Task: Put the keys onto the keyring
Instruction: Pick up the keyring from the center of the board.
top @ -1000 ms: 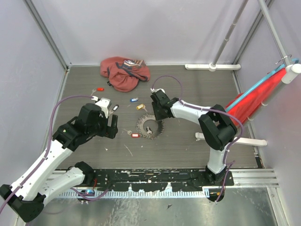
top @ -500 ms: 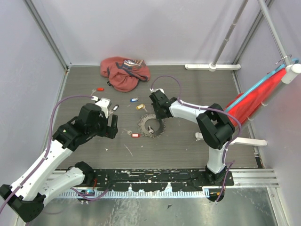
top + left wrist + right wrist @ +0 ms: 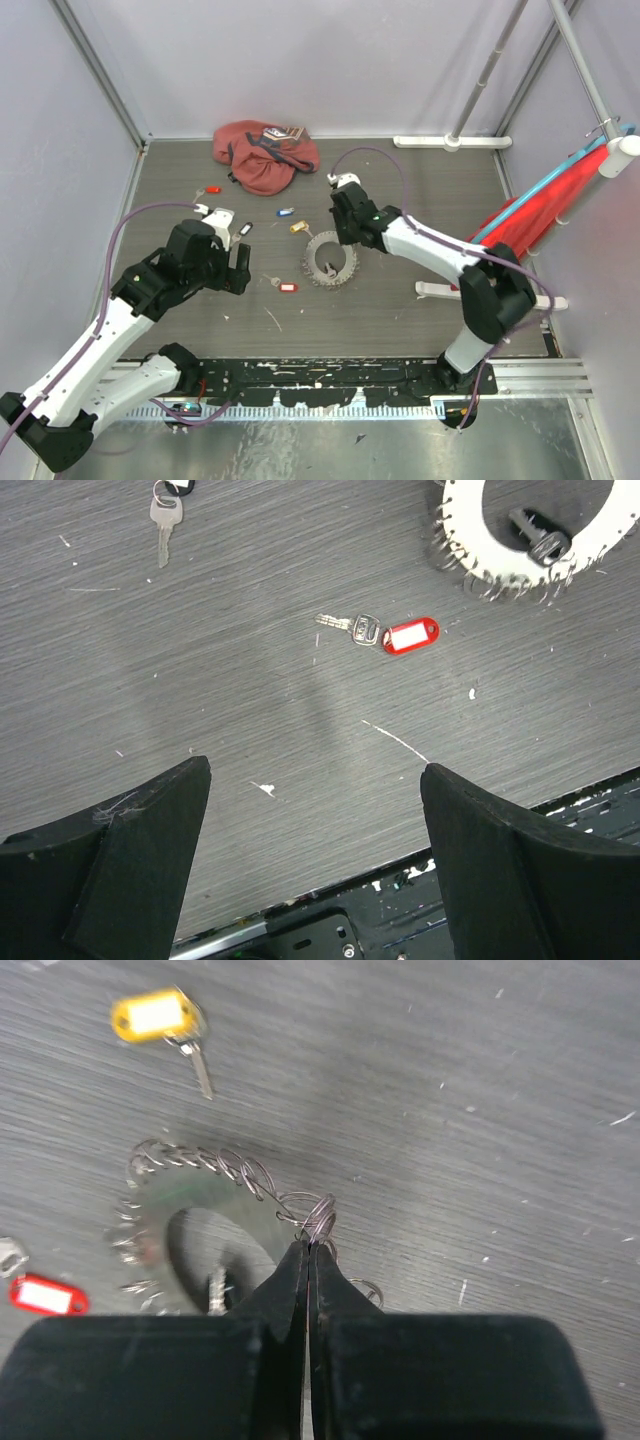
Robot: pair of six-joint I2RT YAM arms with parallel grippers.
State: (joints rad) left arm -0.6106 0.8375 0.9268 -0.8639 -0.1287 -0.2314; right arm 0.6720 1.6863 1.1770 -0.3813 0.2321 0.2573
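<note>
The keyring (image 3: 330, 262) is a flat silver disc edged with small wire rings, held up over mid-table. My right gripper (image 3: 345, 238) is shut on a wire ring at its far edge; the wrist view shows the jaws (image 3: 310, 1247) pinched on that ring beside the disc (image 3: 165, 1210). One key lies inside the disc's hole (image 3: 535, 535). A red-headed key (image 3: 287, 287) lies left of the disc, also visible from the left wrist (image 3: 400, 635). A yellow key (image 3: 297, 226), a blue key (image 3: 285, 211), a black key (image 3: 243, 229) and another red key (image 3: 212, 188) lie scattered. My left gripper (image 3: 315, 770) is open and empty.
A reddish-pink cloth bag (image 3: 264, 152) lies at the back. A red folded thing on a white stand (image 3: 535, 215) leans at the right. A black slotted rail (image 3: 330, 375) runs along the near edge. Grey walls close in both sides.
My right arm has swung to the right and pulled the keyring up and slightly right and back by its edge ring. The left arm has not moved.
</note>
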